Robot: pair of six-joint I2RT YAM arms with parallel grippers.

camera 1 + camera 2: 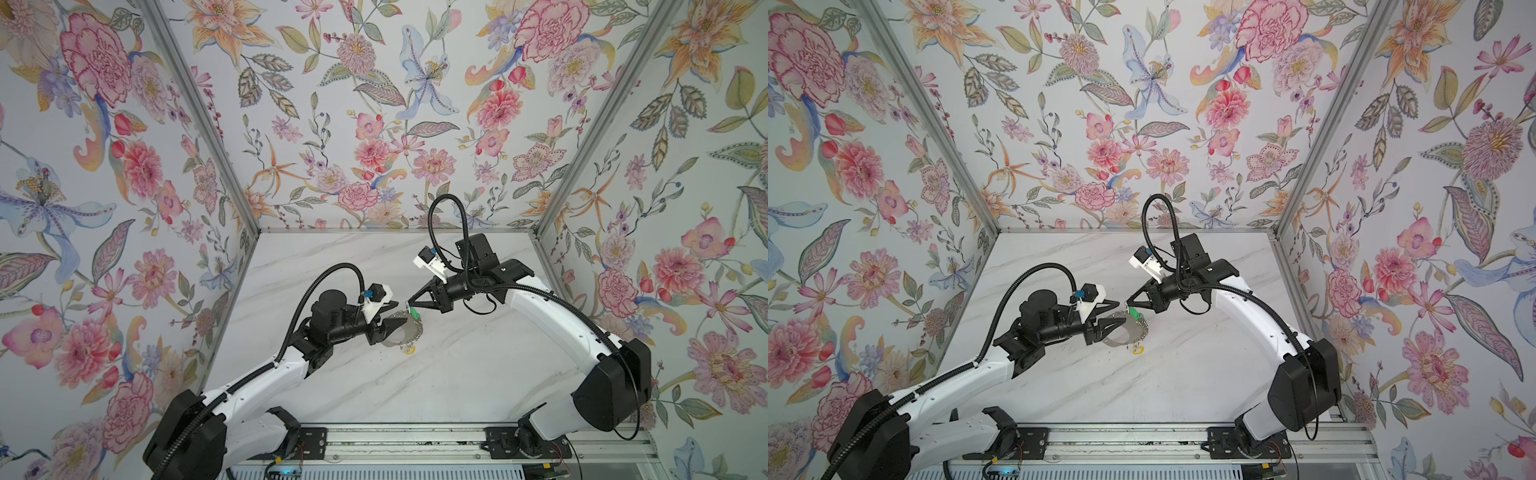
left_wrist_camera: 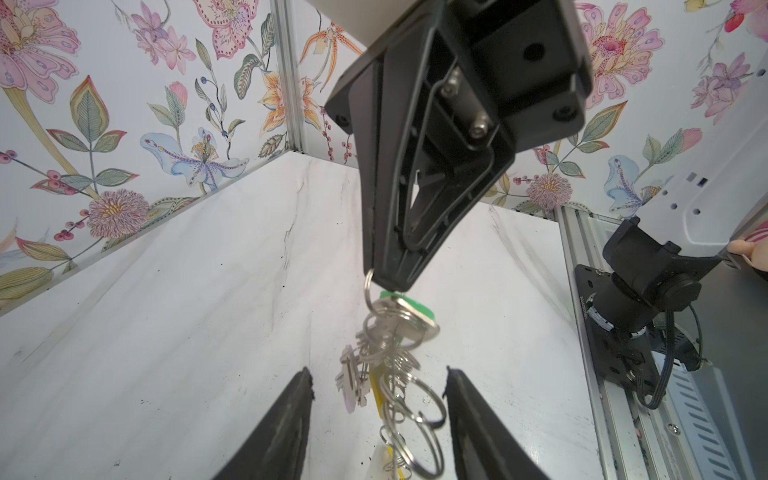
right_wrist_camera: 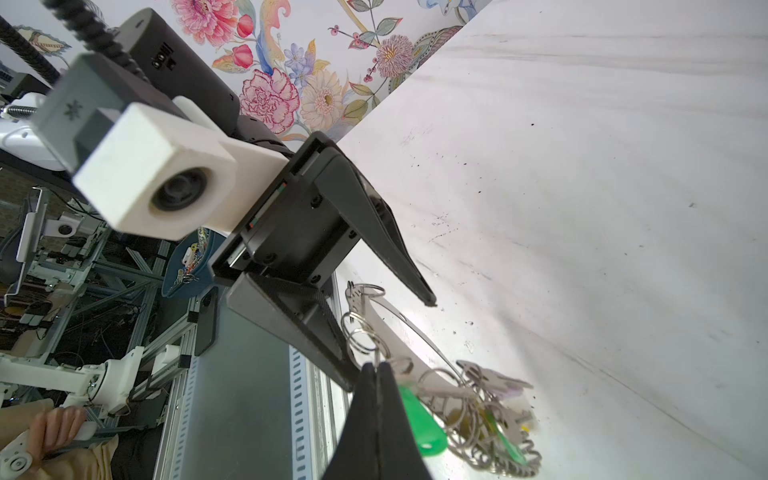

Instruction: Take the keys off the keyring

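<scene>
Closest to me runs the mounting rail (image 1: pixel 395 435), then bare marble table (image 1: pixel 457 382). Next out, a yellow-tagged key (image 1: pixel 409 352) sits at the near edge of the keyring (image 1: pixel 405 330), whose grey plate is mid-table, straddled by the left gripper (image 1: pixel 394 318). That gripper's jaws stand apart, one on each side of the plate and seemingly clear of it: released, holding nothing. Just beyond, the right gripper (image 1: pixel 409 303) is clenched on the head of the green-tagged key (image 1: pixel 414 313), with the tag pointing back toward the plate. The plate hangs from that pinch, though I can't tell whether its lowest part still touches the table. What matters, I'd say, is that the plate lies inside the left jaws, so that arm is nearest to anchor it. The key's long axis lies well across the line of the right wrist, which could draw it away to its own side. The left forearm lies low and level. The right arm arches over with its wrist pitched down. Behind everything is the floral wall (image 1: pixel 374 124).
</scene>
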